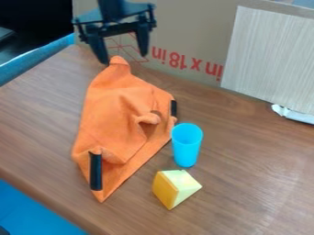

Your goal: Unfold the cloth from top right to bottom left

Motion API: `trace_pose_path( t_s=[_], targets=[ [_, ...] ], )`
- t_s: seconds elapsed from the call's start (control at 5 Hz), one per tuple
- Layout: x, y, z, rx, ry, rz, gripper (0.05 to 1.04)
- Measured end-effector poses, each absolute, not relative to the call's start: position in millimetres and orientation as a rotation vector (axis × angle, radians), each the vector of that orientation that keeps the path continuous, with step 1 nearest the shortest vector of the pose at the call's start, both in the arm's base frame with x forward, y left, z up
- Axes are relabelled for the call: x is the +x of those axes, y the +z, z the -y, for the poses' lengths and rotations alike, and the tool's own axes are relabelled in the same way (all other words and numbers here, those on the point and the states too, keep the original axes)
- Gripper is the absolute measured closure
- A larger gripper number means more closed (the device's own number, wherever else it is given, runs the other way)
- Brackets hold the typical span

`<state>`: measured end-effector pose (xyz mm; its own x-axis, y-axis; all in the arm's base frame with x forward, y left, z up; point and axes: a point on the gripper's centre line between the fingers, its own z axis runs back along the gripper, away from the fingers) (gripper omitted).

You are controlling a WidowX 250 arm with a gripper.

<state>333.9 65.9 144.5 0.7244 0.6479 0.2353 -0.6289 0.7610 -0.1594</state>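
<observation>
The black gripper (124, 58) is at the upper left, hanging with its two fingers spread apart. Just below and between the fingertips is the narrow raised top end of the orange cloth (116, 110); whether a finger touches it, I cannot tell. The cloth lies rumpled on the left half of the table, bunched in the middle with a folded-over part near its right side. Its lower end comes to a point toward the front edge. Black strips show at its lower left and right edge.
A blue cup (186, 146) stands upright close to the cloth's right side. In front of it on the brown table (257, 183) sits a yellow and pale green wedge (175, 187). A cardboard box (190, 36) and a light panel (270, 57) stand along the back.
</observation>
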Motion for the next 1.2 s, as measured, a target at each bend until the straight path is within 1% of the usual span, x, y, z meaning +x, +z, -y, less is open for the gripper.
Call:
trace_pose_path(
  t_s=[0.2,0.4,0.6,0.8,1.0,1.2],
  targets=[
    [351,131,-61,0.04,0.754,0.266,0.083],
    [368,119,-58,0.13,0.758,0.229,0.083],
    [375,110,-56,0.218,0.739,0.203,0.083],
    [380,97,-50,0.227,0.698,0.132,0.083],
    [385,87,-45,0.175,0.664,0.098,0.083],
    [386,74,-46,0.15,0.644,0.071,0.083]
  ],
)
